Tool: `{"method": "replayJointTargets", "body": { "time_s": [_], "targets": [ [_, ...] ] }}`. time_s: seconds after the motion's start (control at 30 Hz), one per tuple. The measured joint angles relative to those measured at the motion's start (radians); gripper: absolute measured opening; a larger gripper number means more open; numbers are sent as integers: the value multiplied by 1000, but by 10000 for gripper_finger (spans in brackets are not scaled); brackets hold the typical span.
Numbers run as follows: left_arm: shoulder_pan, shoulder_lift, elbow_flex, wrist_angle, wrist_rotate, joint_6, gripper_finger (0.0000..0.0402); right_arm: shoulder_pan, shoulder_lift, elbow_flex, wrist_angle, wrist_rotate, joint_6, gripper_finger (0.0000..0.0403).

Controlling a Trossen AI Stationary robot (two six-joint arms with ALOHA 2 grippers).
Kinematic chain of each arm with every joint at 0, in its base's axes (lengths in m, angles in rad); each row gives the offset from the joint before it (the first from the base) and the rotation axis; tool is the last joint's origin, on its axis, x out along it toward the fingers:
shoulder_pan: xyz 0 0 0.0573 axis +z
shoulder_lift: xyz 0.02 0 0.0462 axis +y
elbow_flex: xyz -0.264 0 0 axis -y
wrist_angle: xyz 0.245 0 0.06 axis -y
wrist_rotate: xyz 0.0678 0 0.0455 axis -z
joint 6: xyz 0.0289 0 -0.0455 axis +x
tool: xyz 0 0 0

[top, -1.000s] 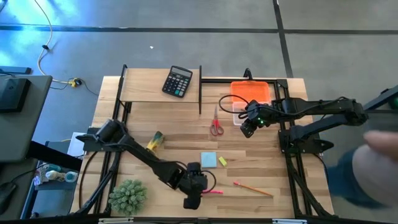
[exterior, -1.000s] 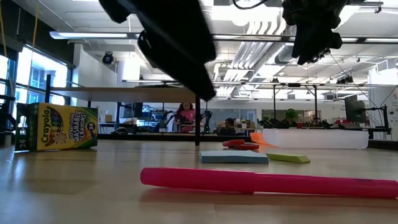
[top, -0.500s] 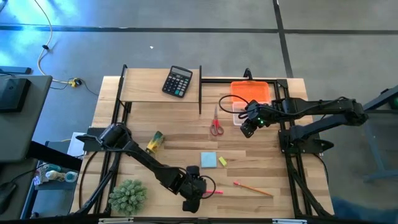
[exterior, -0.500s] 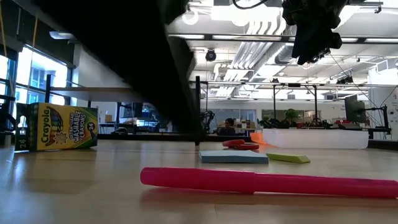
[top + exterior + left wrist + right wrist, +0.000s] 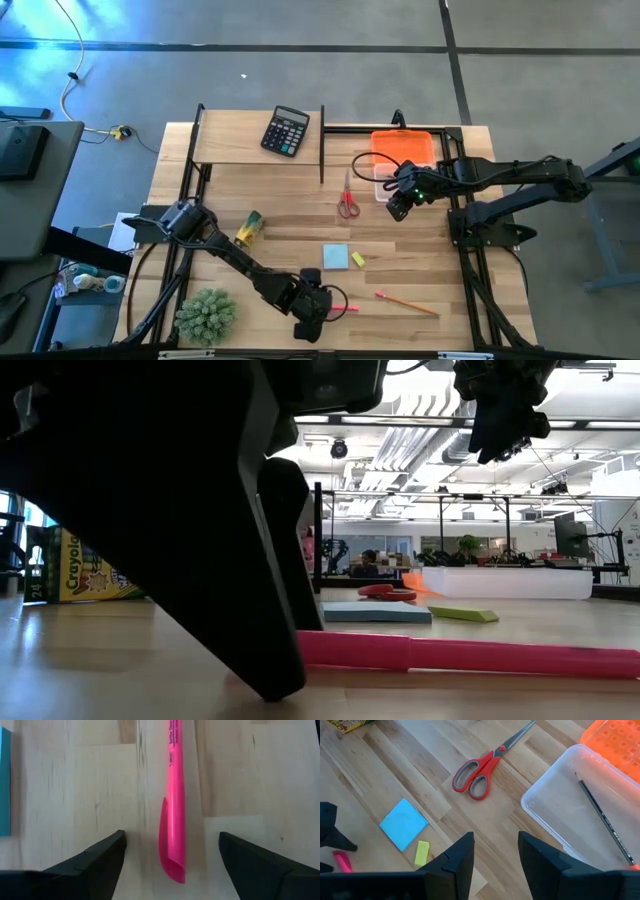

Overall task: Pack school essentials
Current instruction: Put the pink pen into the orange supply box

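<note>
The pink pen (image 5: pixel 172 810) lies flat on the wooden surface (image 5: pixel 290 215) near its front edge, and the left gripper (image 5: pixel 170 855) is down over it, jaws wide, one on each side, not touching. Farther back, the right gripper (image 5: pixel 495 852) hovers, jaws apart and empty, beside the clear bin (image 5: pixel 570 805) holding one pencil (image 5: pixel 602 822).

Bright overhead room light; the near left pincer (image 5: pixel 270 610) shows silhouetted, blurred.
</note>
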Motion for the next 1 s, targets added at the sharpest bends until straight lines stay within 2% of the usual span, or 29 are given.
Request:
{"method": "replayJointTargets", "body": {
  "time_s": [0.33,0.73,0.9,1.0],
  "targets": [
    [-2,2,0,1,-18,0,208,0,0,0,-3,-3,20,144],
    [-2,4,-1,-3,-22,8,87,0,0,0,-23,-73,23,144],
    [-2,4,-2,-6,-11,10,51,0,0,0,-23,-91,-1,144],
    [-2,4,-2,-7,-10,10,43,0,0,0,-23,-94,-3,144]
  ]
}}
